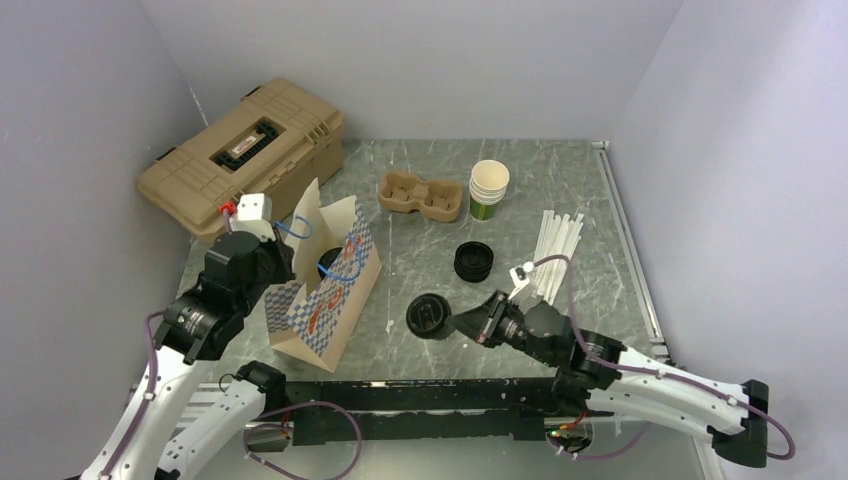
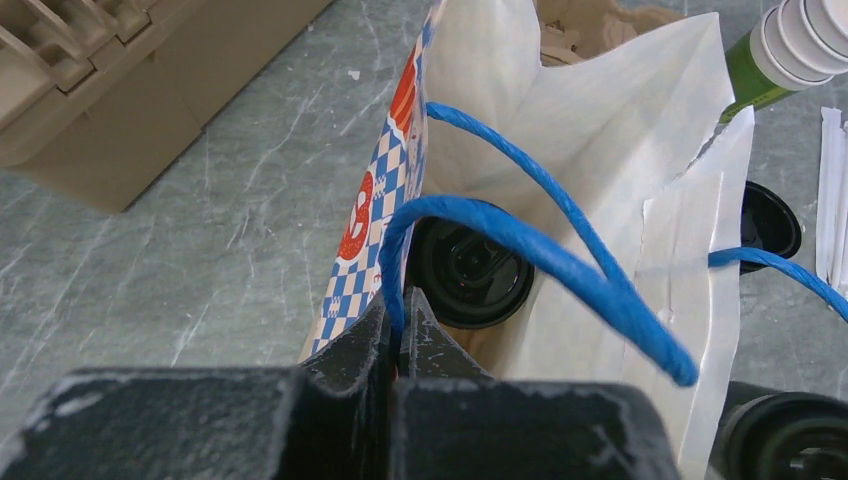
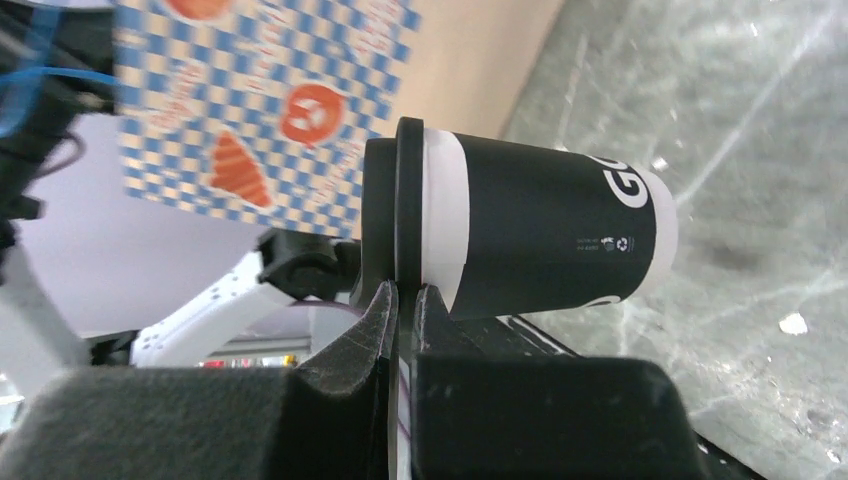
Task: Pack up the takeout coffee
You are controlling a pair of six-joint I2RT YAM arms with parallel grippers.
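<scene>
Jaws of left gripper (image 2: 400, 312) pinched shut on blue handle (image 2: 560, 280) of paper bag (image 1: 335, 305); a lidded cup (image 2: 470, 272) sits inside. Jaws of right gripper (image 3: 403, 296) clamped at the lid rim of the takeout coffee (image 3: 530, 235), just right of the bag, apparently upright above the worktop (image 1: 560, 170).

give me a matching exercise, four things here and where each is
Things: 1 blue rope handle of the checked paper bag; 2 black-lidded paper cup outside that bag; 3 brown cardboard cup carrier; 4 white wrapped straws.
Places: A beside the cream cup stack; B in the right gripper; C near the table's right edge; D in the left gripper.
Pairs: 1-D, 2-B, 3-A, 4-C.
</scene>
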